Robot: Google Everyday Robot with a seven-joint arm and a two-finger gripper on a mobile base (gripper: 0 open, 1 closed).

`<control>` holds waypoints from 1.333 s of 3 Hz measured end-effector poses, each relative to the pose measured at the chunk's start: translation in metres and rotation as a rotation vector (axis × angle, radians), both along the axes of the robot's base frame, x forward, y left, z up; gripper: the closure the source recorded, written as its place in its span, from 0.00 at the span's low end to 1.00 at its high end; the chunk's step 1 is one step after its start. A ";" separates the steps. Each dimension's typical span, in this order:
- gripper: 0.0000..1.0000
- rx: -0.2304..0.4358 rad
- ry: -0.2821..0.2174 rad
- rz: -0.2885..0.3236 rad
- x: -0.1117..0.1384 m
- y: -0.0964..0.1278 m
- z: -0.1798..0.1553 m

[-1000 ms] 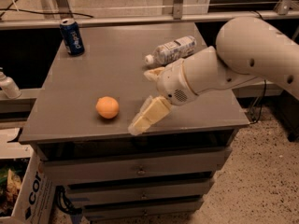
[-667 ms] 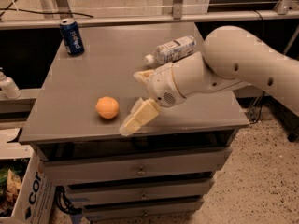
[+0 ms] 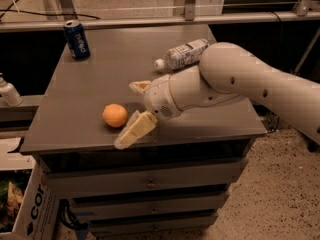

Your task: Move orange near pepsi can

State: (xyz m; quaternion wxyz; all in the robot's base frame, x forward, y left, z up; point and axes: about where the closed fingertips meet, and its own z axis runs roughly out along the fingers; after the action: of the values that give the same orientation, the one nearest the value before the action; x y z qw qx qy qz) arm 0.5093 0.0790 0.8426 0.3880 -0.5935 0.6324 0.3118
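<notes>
You can read white "pepsi" lettering running down the pepsi can [image 3: 76, 39]. The cardboard box [image 3: 35, 209] at lower left shows "cor". The print on the bottle [image 3: 182, 54] label is too small to read. The gripper [image 3: 129, 115] is just right of the orange [image 3: 115, 115], fingers spread.

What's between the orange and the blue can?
Only bare tabletop, seen in the camera view, between orange and pepsi can. The open gripper is beside the orange.

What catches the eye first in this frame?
A big white robot arm reaches in from the right, its gripper open beside the small round orange fruit near the grey table's front edge. The dark blue pepsi can stands upright at the back left corner.
</notes>
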 end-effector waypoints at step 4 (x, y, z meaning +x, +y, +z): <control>0.41 0.067 0.054 0.020 -0.004 0.037 -0.028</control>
State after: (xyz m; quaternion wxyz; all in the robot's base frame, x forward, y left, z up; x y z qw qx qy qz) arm 0.5057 0.1159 0.8148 0.3873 -0.5778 0.6259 0.3527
